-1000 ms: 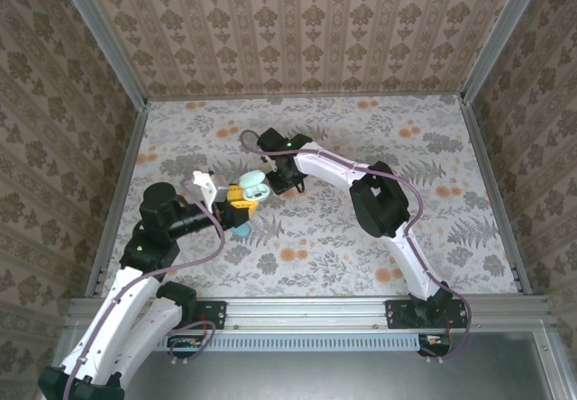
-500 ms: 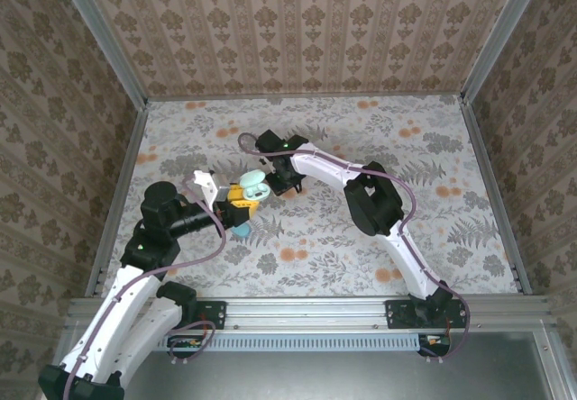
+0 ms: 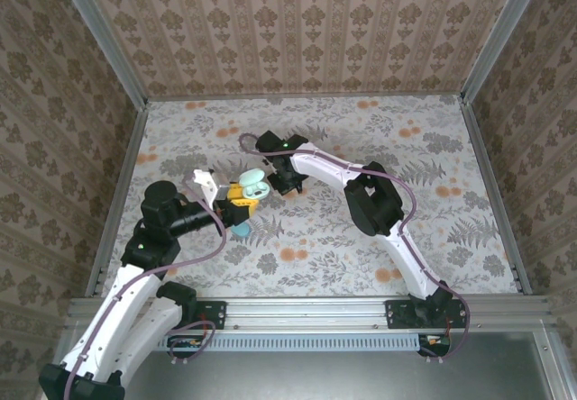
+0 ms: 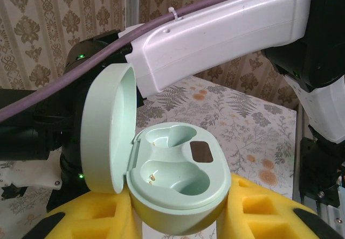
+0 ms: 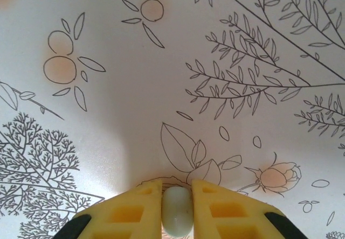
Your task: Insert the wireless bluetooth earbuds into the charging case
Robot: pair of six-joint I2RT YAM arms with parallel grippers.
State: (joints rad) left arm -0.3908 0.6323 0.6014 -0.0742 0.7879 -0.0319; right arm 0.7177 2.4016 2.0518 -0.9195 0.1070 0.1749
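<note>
Floral tabletop (image 5: pixel 135 88), earbud (image 5: pixel 177 212) along right claw (image 5: pixel 177 189)

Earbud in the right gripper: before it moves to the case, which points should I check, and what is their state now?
1. Earbud clamped in the right gripper: ok.
2. Case clamped in the left gripper: ok.
3. Lid swung open: ok.
4. Both slots empty: ok.
5. Earbud turned to fit a slot: cannot tell, most of it is hidden between the fingers.
6. Earbud clear of the table: cannot tell.
</note>
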